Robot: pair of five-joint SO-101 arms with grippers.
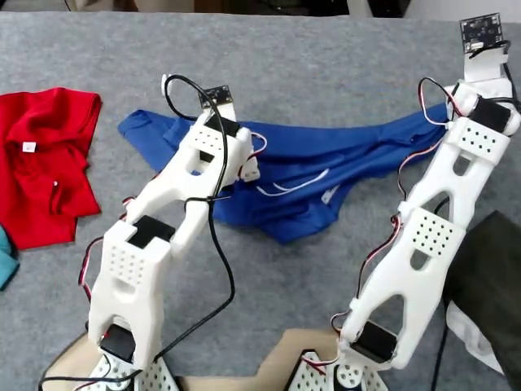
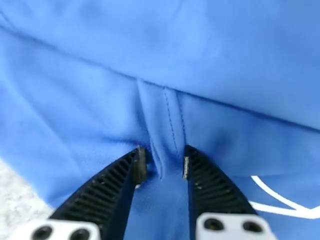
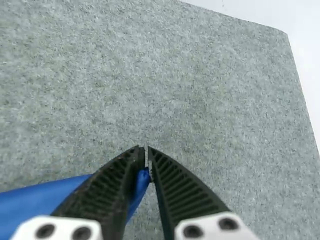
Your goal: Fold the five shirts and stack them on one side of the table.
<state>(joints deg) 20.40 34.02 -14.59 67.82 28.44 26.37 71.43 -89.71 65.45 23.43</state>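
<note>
A blue shirt (image 1: 326,163) lies stretched across the middle of the grey table (image 1: 326,57) in the high view. My left gripper (image 2: 161,164) is down on its left-middle part, its fingers part open around a raised fold of the blue shirt (image 2: 225,75) along a seam. My right gripper (image 3: 146,152) is shut on the right-hand tip of the blue shirt (image 3: 45,200), held well above the felt. In the high view that end rises toward the right arm (image 1: 476,134), while the left arm (image 1: 207,159) covers the shirt's left part.
A crumpled red shirt (image 1: 45,163) lies at the left edge, with a teal piece of cloth (image 1: 6,261) below it. A dark garment (image 1: 488,269) over something white (image 1: 468,334) sits at the right edge near the right arm's base.
</note>
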